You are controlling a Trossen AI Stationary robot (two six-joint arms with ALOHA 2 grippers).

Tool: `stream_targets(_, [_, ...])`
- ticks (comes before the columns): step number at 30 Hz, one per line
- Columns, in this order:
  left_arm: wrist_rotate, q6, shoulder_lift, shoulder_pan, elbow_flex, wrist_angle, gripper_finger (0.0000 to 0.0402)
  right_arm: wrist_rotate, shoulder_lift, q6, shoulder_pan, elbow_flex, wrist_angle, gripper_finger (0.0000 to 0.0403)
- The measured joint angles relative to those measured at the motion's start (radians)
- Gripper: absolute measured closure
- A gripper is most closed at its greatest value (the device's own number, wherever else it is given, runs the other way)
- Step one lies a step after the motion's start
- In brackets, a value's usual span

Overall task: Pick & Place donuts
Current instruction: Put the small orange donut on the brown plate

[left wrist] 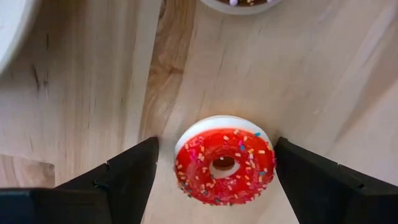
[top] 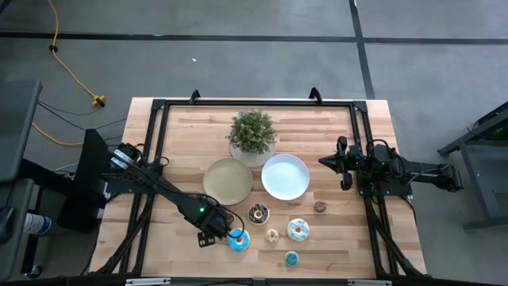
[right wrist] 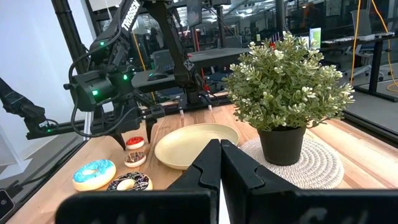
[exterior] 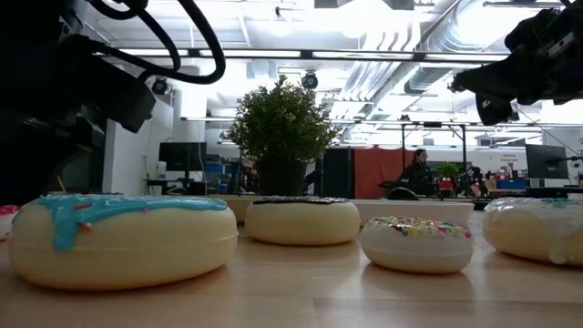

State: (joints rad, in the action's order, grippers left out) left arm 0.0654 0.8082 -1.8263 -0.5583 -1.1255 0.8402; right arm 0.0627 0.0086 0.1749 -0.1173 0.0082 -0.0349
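Red donut (left wrist: 224, 165) between spread left gripper (left wrist: 214, 177) fingers; hidden from high view.

Eight donuts (top: 298, 229), two plates (top: 227, 179), one plant (top: 252, 132)

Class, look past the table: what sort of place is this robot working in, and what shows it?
Probably a robotics lab or open workshop: exposed ceiling ducts, computer monitors on distant desks, and a person seated there.

Red donut (left wrist: 224, 167): red icing with multicoloured sprinkles on a white base. Blue donut (exterior: 123, 239): blue icing dripping over cream. Plates: tan (top: 228, 180) and white (top: 286, 176); tabletop (top: 333, 135), pale wood grain.
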Motion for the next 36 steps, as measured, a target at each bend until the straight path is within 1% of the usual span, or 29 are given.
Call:
stream_targets(6, [-0.003, 0.0, -0.001, 0.0, 0.0, 0.0, 0.01, 0.0, 0.003, 0.0, 0.0, 0.0, 0.0, 0.0402])
stream_targets(14, [-0.004, 0.0, -0.001, 0.0, 0.0, 0.002, 0.0161, 0.0, 0.003, 0.0, 0.0, 0.0, 0.0, 0.0402])
stream_targets(19, [0.003, 0.001, -0.002, 0.001, 0.0, 0.002, 0.0183, 0.0, 0.003, 0.0, 0.0, 0.0, 0.0, 0.0402])
stream_targets(26, [0.016, 0.007, -0.002, 0.002, -0.002, 0.015, 0.019, 0.0, 0.003, 0.0, 0.0, 0.0, 0.0, 0.0402])
stream_targets(30, [0.033, -0.002, -0.006, 0.002, -0.039, 0.091, 0.019, 0.0, 0.003, 0.0, 0.0, 0.0, -0.001, 0.0402])
stream_targets(36, [0.003, -0.018, -0.005, 0.018, -0.097, 0.137, 0.019, 0.0, 0.003, 0.0, 0.0, 0.0, 0.0, 0.0402])
